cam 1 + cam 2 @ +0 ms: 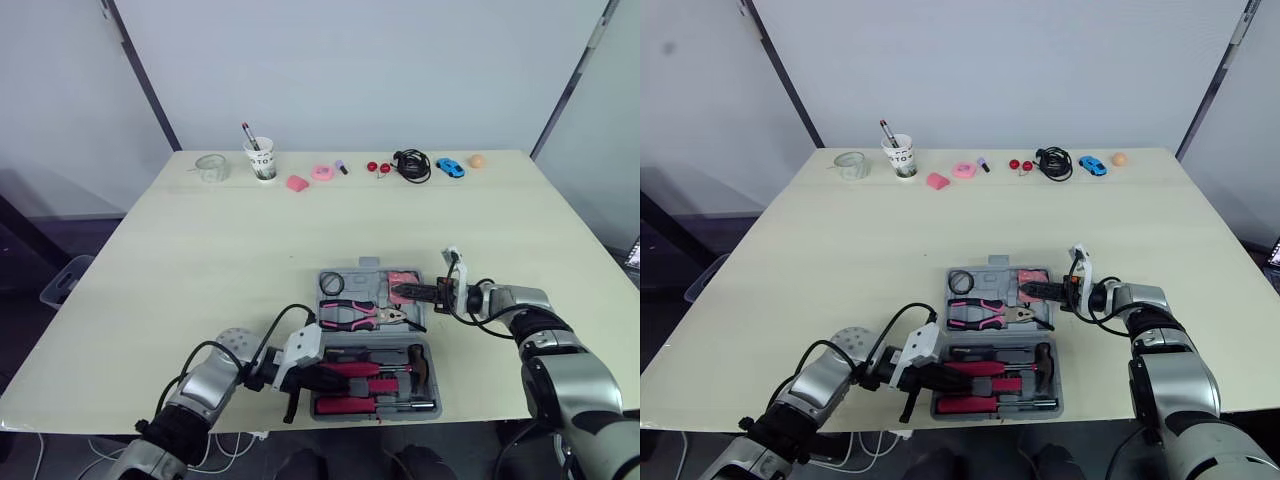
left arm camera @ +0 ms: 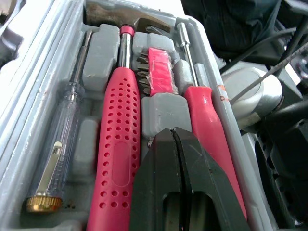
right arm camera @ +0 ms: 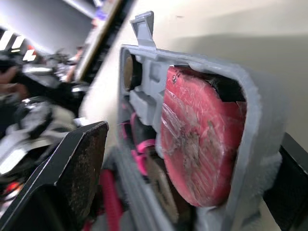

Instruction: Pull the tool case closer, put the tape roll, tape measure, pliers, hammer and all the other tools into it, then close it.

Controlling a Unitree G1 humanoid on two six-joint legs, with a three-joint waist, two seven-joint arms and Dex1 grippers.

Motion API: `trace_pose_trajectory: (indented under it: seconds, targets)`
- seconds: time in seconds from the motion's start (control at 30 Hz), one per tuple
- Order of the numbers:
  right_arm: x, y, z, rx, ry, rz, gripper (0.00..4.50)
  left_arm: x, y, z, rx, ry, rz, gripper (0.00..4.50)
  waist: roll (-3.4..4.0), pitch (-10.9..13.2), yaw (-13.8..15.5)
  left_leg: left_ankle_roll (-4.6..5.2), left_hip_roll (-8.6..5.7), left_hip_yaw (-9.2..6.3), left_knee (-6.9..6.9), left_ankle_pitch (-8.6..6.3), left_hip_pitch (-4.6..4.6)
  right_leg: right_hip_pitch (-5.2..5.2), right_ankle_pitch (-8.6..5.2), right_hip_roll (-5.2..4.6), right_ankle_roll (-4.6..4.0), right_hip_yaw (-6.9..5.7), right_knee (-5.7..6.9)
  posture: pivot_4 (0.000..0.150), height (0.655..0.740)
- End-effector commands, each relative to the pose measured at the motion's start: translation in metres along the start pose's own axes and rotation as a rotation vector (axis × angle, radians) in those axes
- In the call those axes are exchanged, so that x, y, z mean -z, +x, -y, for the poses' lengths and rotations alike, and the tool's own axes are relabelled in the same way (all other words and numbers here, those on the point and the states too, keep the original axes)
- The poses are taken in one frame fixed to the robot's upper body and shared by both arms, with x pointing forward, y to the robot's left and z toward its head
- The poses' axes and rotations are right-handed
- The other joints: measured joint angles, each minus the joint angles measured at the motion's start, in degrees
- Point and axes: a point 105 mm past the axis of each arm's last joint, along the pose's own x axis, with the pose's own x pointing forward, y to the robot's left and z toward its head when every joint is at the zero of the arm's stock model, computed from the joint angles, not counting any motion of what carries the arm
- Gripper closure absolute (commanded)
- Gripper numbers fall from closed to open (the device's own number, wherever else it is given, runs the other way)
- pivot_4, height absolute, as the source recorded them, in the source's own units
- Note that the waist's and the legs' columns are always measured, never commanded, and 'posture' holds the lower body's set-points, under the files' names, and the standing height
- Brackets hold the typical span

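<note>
Tool case (image 1: 368, 265) open, loaded, near table's (image 1: 250, 250) front edge | left gripper (image 2: 174, 144) clenched empty over hammer (image 2: 118, 159) | right gripper (image 1: 396, 293) spread astride case's right rim | probably stiff, heavy: grip far rim.

The left arm is stretched forward and low, its forearm angled inward. The left gripper (image 2: 174, 137) is seen with both black fingers pressed together. The right arm is bent inward at the elbow, and the right gripper (image 1: 402, 293) is spread wide, its fingers (image 3: 79, 168) well apart.
</note>
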Motion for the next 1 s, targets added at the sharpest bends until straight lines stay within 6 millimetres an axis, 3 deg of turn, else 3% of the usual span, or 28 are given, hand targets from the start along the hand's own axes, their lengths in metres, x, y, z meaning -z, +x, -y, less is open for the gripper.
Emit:
trace_pose_trajectory:
  seconds: [0.03, 0.27, 0.37, 0.47, 0.6, 0.7, 0.8, 0.83, 0.87, 1.0]
  targets:
    - [-0.016, -0.005, -0.028, -0.160, -0.084, -0.009, 0.05, -0.010, -0.003, 0.004, -0.032, -0.037, 0.086, 4.50, 0.00, 0.01, 0.03, 0.00, 0.00, -0.04, 0.00, 0.00, -0.03, 0.00, 0.00, -0.01, 0.00, -0.04, 0.00, 0.150, 0.7400]
    - [-0.007, -0.019, -0.059, -0.260, -0.137, -0.060, 0.05, -0.028, -0.036, 0.026, -0.078, -0.072, 0.147, 4.50, -0.02, 0.05, 0.02, 0.00, 0.03, -0.15, -0.03, 0.00, -0.14, -0.13, -0.01, -0.01, -0.01, -0.09, 0.05, 0.150, 0.7400]
    - [0.003, -0.027, -0.078, -0.293, -0.145, -0.066, 0.05, -0.014, -0.063, 0.051, -0.060, -0.115, 0.048, 4.50, -0.03, 0.07, -0.09, -0.01, 0.03, -0.40, -0.08, -0.01, -0.18, -0.18, -0.01, -0.03, -0.02, -0.08, 0.00, 0.150, 0.7400]
    - [0.017, -0.038, -0.092, -0.281, -0.148, -0.079, 0.05, -0.006, -0.097, 0.061, -0.138, -0.190, 0.025, 4.50, 0.00, 0.09, -0.10, -0.01, 0.05, -0.41, -0.17, -0.01, -0.16, -0.22, -0.03, -0.05, -0.04, -0.09, -0.01, 0.150, 0.7400]
    - [0.037, -0.059, -0.096, -0.174, -0.179, -0.075, 0.05, -0.002, -0.141, 0.048, -0.359, -0.211, 0.065, 4.50, -0.07, 0.27, 0.68, -0.01, 0.11, -0.43, -0.16, -0.01, -0.15, -0.25, -0.17, -0.18, -0.25, -0.17, -0.10, 0.150, 0.7400]
    - [0.047, -0.075, -0.095, -0.063, -0.241, -0.048, 0.05, -0.005, -0.156, 0.035, -0.477, -0.188, 0.124, 4.50, -0.10, 0.32, 1.32, -0.02, 0.02, -0.36, -0.15, -0.01, -0.17, -0.26, -0.17, -0.20, -0.25, -0.18, -0.19, 0.150, 0.7400]
    - [0.065, -0.105, -0.087, 0.140, -0.429, -0.047, 0.00, -0.010, -0.162, 0.023, -0.555, -0.162, 0.152, 3.68, -0.48, 0.27, 1.58, -0.03, -0.01, -0.08, -0.16, -0.02, -0.16, -0.22, -0.18, -0.18, -0.22, -0.23, -0.21, 0.150, 0.7400]
    - [0.068, -0.112, -0.085, 0.184, -0.471, -0.042, 0.00, -0.012, -0.163, 0.021, -0.568, -0.157, 0.161, 3.19, -0.47, 0.29, 1.56, -0.03, 0.04, 0.00, -0.17, -0.02, -0.16, -0.25, -0.17, -0.16, -0.22, -0.22, -0.21, 0.150, 0.7400]
    - [0.070, -0.119, -0.084, 0.221, -0.503, -0.029, 0.00, -0.012, -0.164, 0.019, -0.588, -0.145, 0.157, 3.07, -0.49, 0.28, 1.65, -0.03, 0.04, 0.04, -0.18, -0.02, -0.24, -0.28, -0.17, -0.17, -0.22, -0.19, -0.20, 0.150, 0.7400]
    - [0.076, -0.142, -0.079, 0.347, -0.637, -0.005, 0.00, -0.007, -0.167, 0.016, -0.635, -0.130, 0.129, 1.34, -0.51, 0.29, 1.11, -0.03, 0.04, 0.17, -0.18, -0.02, -0.15, -0.27, -0.17, -0.16, -0.21, -0.05, -0.18, 0.150, 0.7400]
